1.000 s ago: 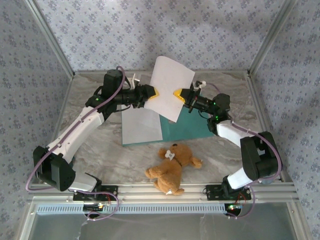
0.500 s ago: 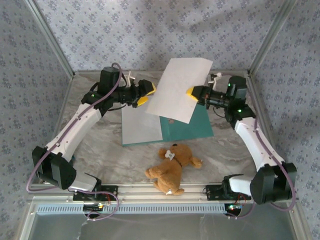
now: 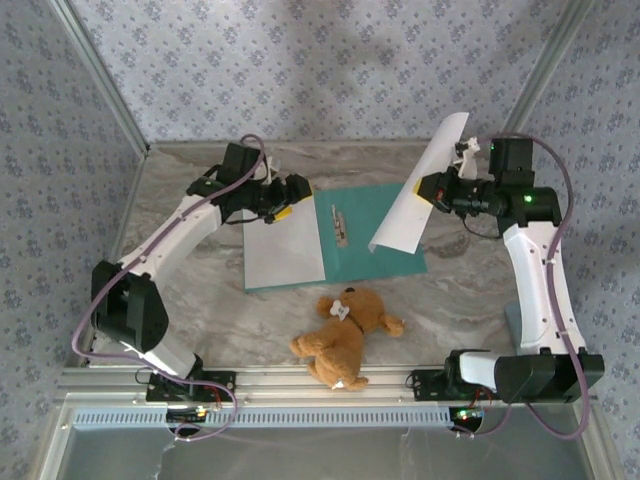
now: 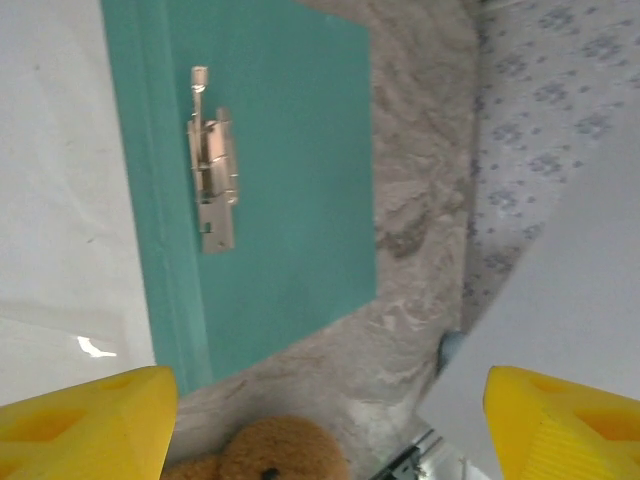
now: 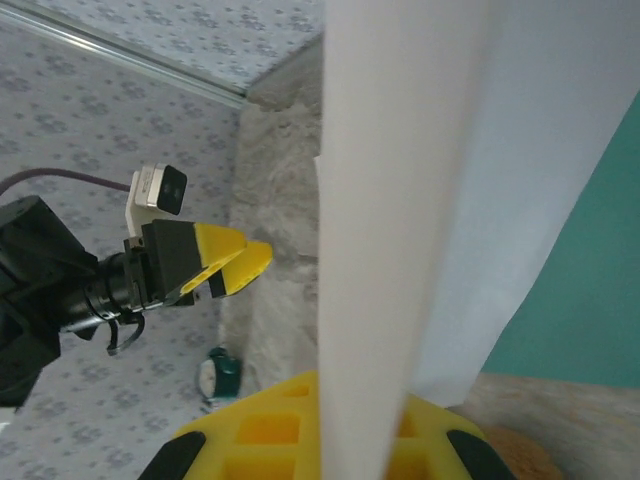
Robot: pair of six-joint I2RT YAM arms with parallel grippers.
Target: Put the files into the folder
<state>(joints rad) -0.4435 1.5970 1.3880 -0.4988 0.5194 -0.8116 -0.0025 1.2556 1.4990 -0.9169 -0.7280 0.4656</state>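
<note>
The folder (image 3: 375, 235) is teal, files (image 3: 283, 250) white, teddy bear (image 3: 345, 335) brown, table (image 3: 200, 290) grey-marbled, walls (image 3: 330, 70) blue-flowered.

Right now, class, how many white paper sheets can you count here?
2. The flat sheet lies on the left half of the folder; the curled sheet hangs pinched in the right gripper over its right side. Another could hide under the flat one.

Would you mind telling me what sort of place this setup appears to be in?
Probably a robot test cell, not a real room: floral wallpaper panels on aluminium framing, a marble-look tabletop, and left arm and right arm bolted to a rail.
</note>
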